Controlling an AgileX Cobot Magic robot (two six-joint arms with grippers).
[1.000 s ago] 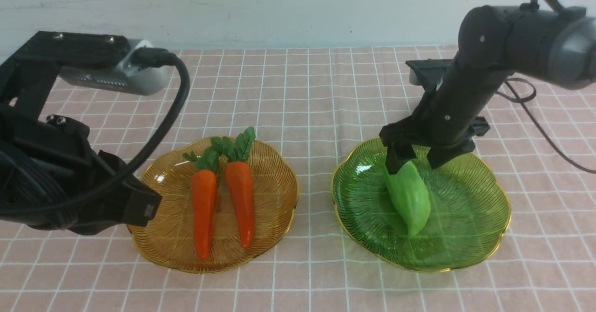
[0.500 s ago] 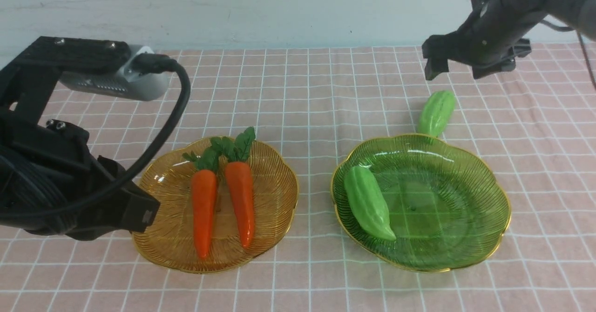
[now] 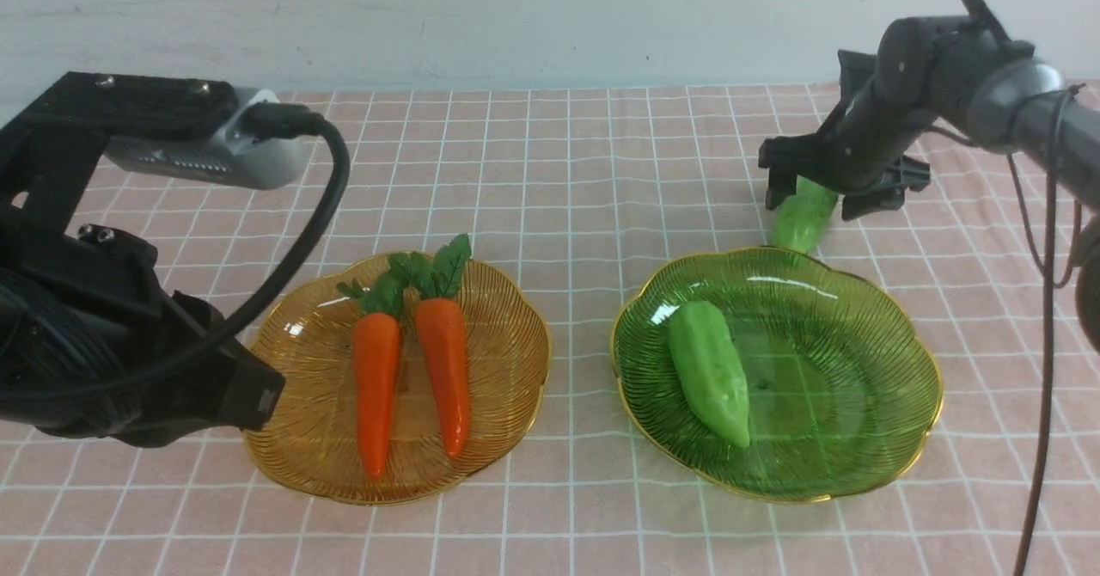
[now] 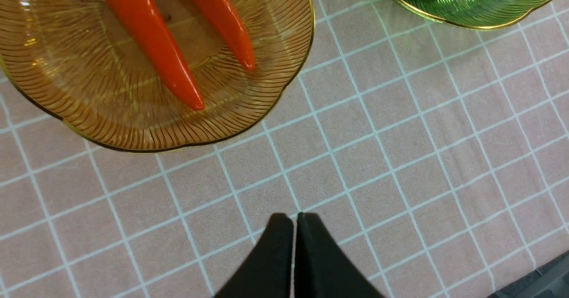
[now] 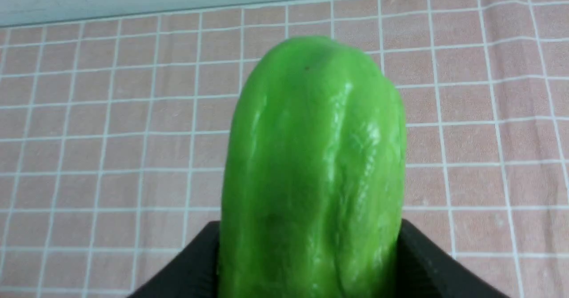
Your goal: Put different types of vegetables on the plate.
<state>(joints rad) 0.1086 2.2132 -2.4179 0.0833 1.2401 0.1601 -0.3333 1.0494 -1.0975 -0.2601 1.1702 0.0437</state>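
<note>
- One light-green toy gourd (image 3: 803,222) (image 5: 311,155) is lying on the pink checked cloth (image 3: 567,155), toward the far right corner. It is just behind the far rim of the green plate (image 3: 902,438).
- This gourd is held at its far end by the right gripper (image 3: 816,202) (image 5: 306,267). A black finger is pressed to each side of it.
- A second gourd (image 3: 709,374) is lying inside the green plate, on the plate's left side.
- Two orange carrots (image 3: 375,387) (image 4: 146,35) are laid side by side in the amber plate (image 3: 516,361) (image 4: 284,66), leafy tops toward the far edge.
- The left gripper (image 3: 249,387) (image 4: 293,220) is kept above the cloth by the near left corner. Its fingers are pressed together and nothing is held.
</note>
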